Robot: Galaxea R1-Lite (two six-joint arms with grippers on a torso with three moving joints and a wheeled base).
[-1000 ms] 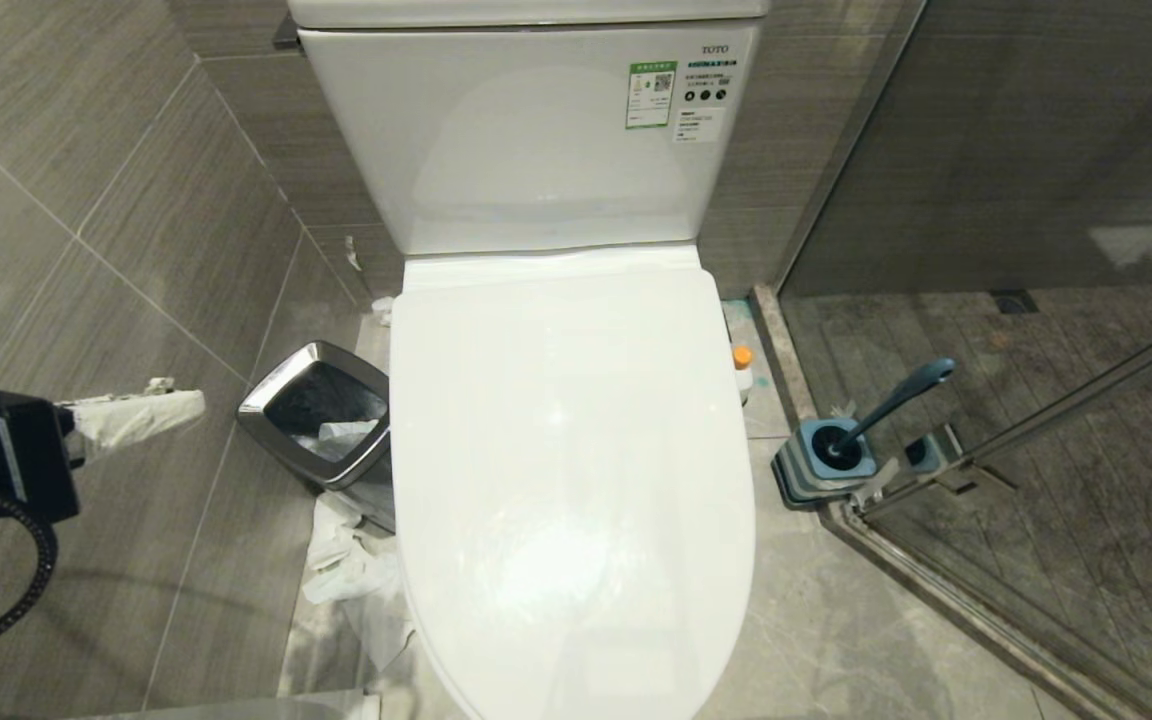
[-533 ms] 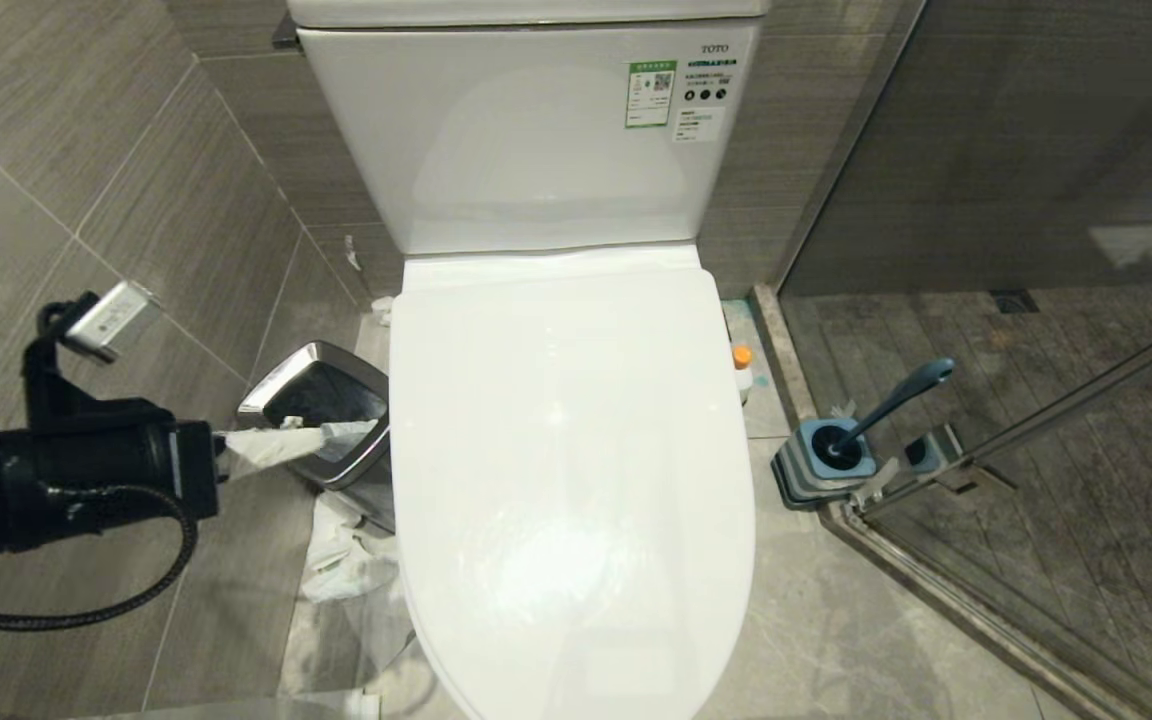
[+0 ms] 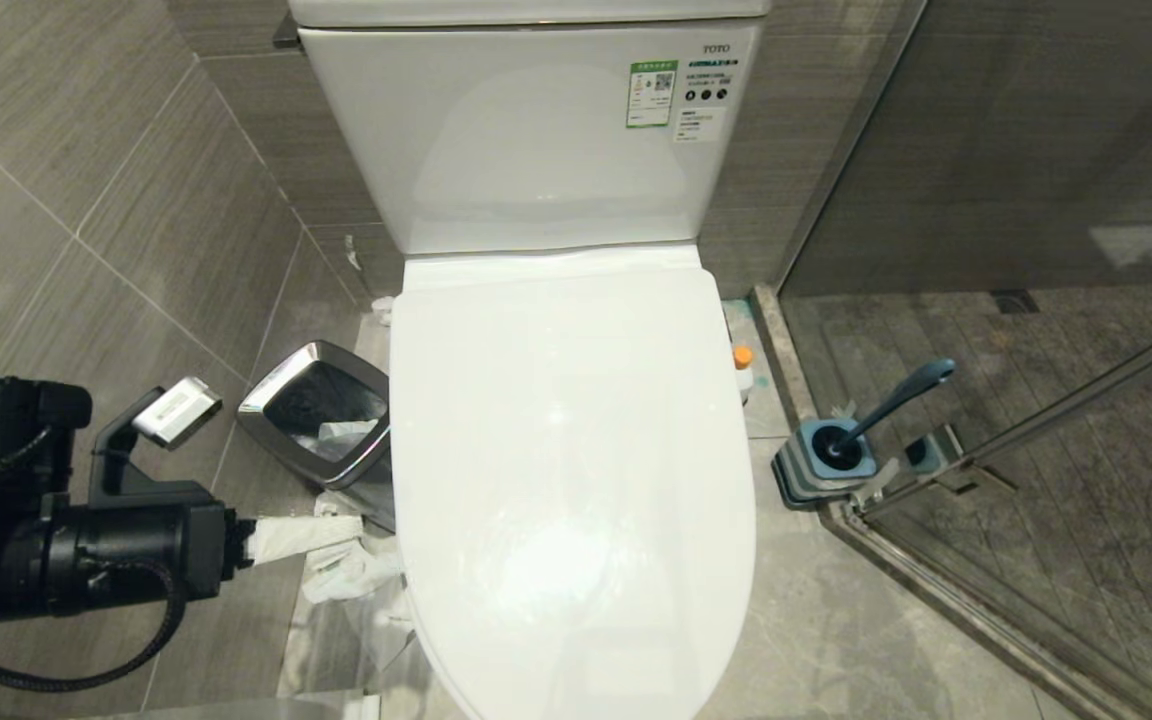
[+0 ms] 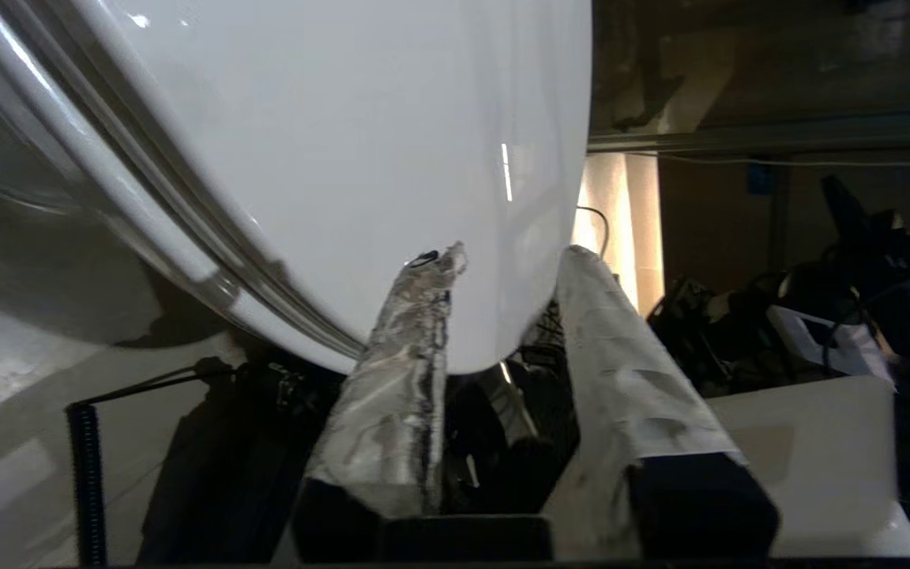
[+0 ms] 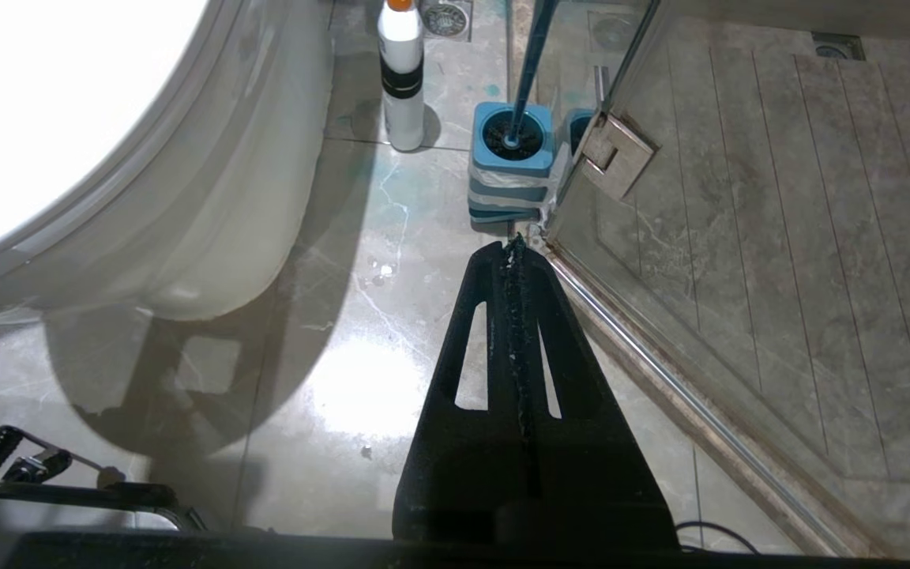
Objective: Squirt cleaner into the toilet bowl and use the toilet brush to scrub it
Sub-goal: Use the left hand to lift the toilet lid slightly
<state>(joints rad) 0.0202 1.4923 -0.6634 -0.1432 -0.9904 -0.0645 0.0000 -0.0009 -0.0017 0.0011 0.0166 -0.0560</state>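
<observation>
The toilet (image 3: pixel 566 480) fills the middle, its lid down, so the bowl is closed off from above. At 9 o'clock of the lid, the bin (image 3: pixel 321 415) stands tight against the toilet's side, and crumpled paper (image 3: pixel 351 570) litters the floor at 8 o'clock; the left gripper (image 3: pixel 356 528) sits in that narrow lane, its taped fingers slightly parted just beside the lid's edge. At 3 o'clock, the bottle (image 3: pixel 742 372) stands in the thin gap beside the toilet, and the brush (image 3: pixel 896 398) leans in its holder (image 3: pixel 826 465) hard against the glass door (image 3: pixel 1056 420), which blocks reach from the right. The floor (image 3: pixel 836 640) at 5 o'clock lies open.
</observation>
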